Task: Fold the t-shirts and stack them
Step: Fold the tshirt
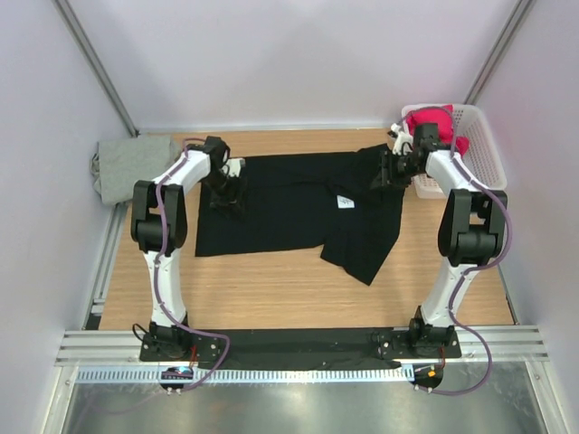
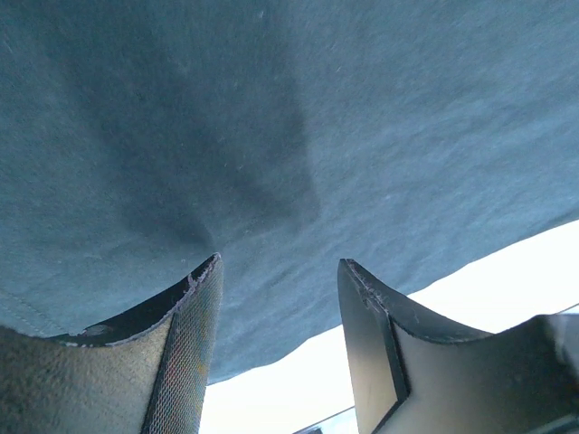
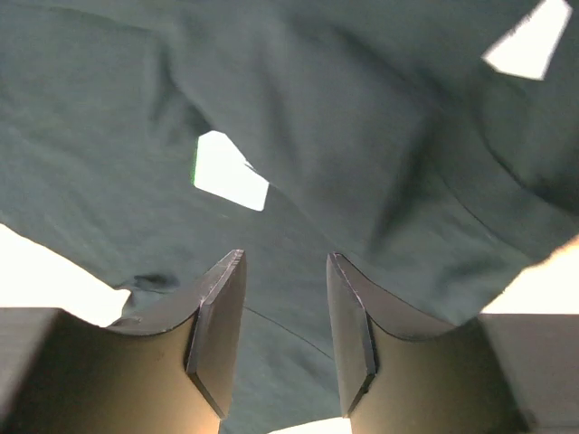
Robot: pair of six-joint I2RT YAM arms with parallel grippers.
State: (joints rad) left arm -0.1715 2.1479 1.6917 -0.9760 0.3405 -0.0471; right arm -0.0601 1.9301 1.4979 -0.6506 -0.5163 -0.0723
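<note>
The large black t-shirt [image 1: 289, 212] lies spread on the wooden table, its near sleeve sticking out toward the front at the right, with a small white chest mark [image 1: 344, 202]. My left gripper [image 1: 226, 192] is low over the shirt's left edge. In the left wrist view it [image 2: 280, 264] is open with black cloth [image 2: 271, 136] just beyond the fingertips. My right gripper [image 1: 387, 170] is over the shirt's upper right part. In the right wrist view it [image 3: 285, 258] is open above the cloth [image 3: 362, 136]. The grey t-shirt [image 1: 134, 165] lies folded at the far left. The magenta-red t-shirt [image 1: 432, 120] sits in the basket.
The white mesh basket [image 1: 484, 145] stands at the back right, close to my right arm. White walls close in the table at the back and both sides. Bare wood [image 1: 271, 289] shows in front of the black shirt.
</note>
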